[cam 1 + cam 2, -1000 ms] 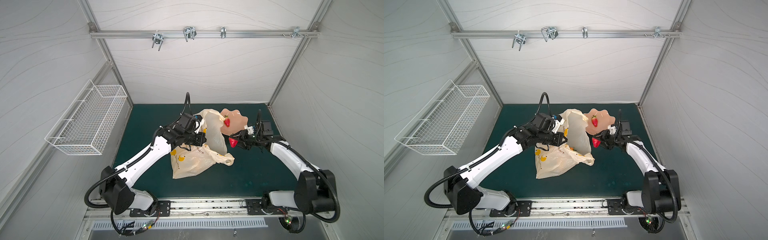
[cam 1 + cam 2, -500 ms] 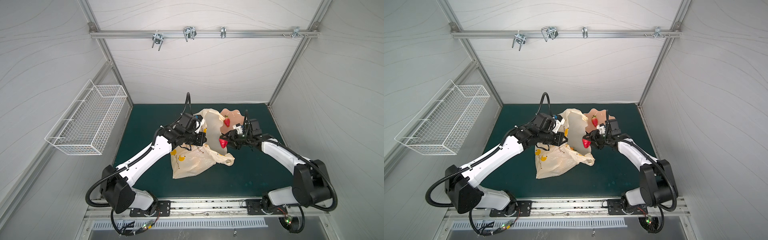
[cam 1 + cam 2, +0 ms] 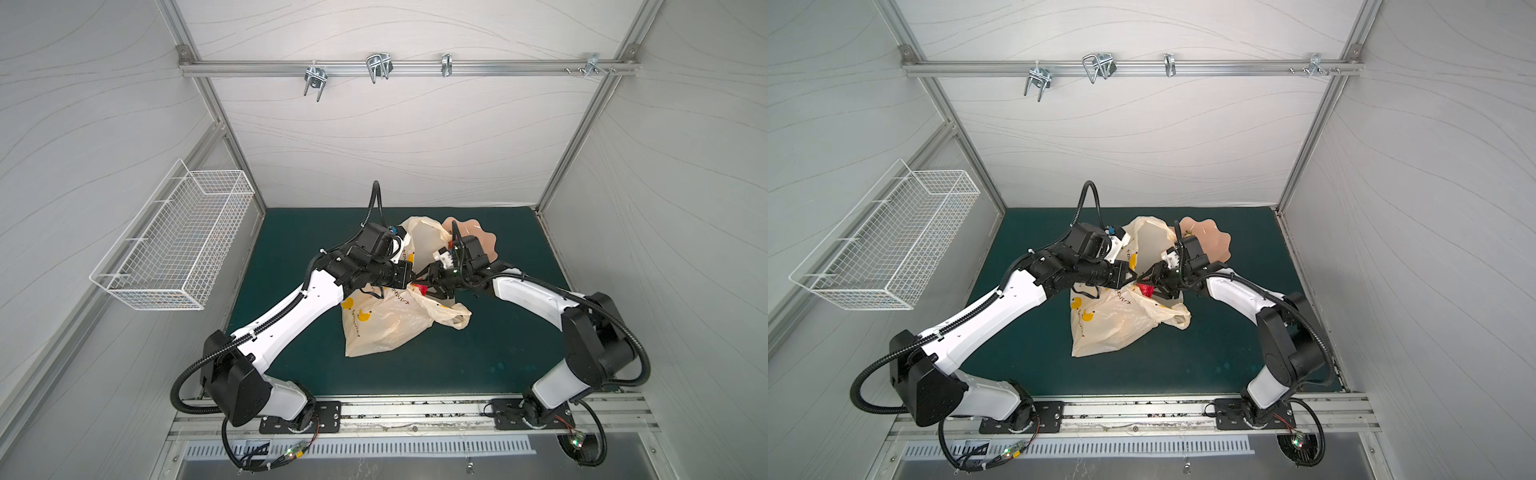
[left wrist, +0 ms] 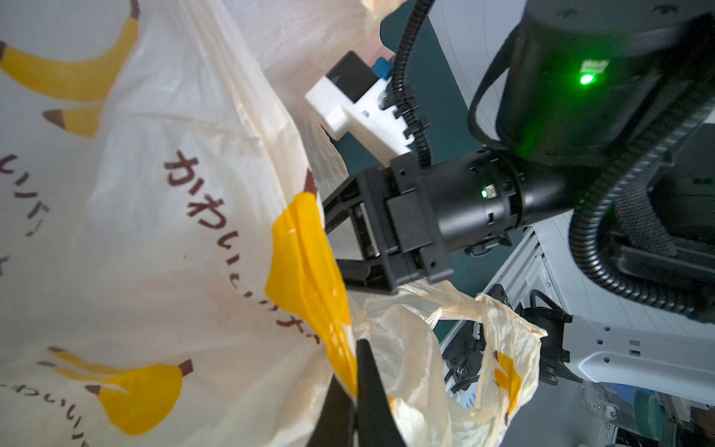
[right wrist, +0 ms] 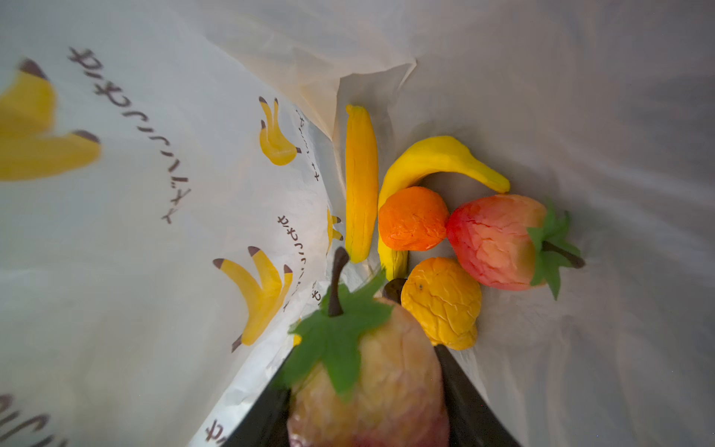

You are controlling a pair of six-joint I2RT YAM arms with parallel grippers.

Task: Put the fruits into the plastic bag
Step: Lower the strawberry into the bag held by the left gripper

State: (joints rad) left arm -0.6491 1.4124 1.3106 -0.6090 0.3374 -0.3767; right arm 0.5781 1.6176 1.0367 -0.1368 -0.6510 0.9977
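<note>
Grey-walled booth, one wire basket (image 3: 174, 245) on the left; left gripper (image 3: 409, 277) pinched tight on the plastic bag (image 3: 382, 328) rim, mid green mat (image 3: 291, 232). In the bag: two bananas (image 5: 361, 182), one orange ball, one bumpy yellow one, one strawberry (image 5: 491, 242) (brown piece (image 5: 392, 289) half hidden). Right gripper (image 5: 365, 348) clamps a second strawberry (image 5: 371, 391), now at the bag's mouth, a second ago beside it.

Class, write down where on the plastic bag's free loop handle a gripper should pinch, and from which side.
Likely the outer bend of the free loop handle of the plastic bag, coming from above: it sticks out slack from the bag's body over the green mat, its loop open upward.
</note>
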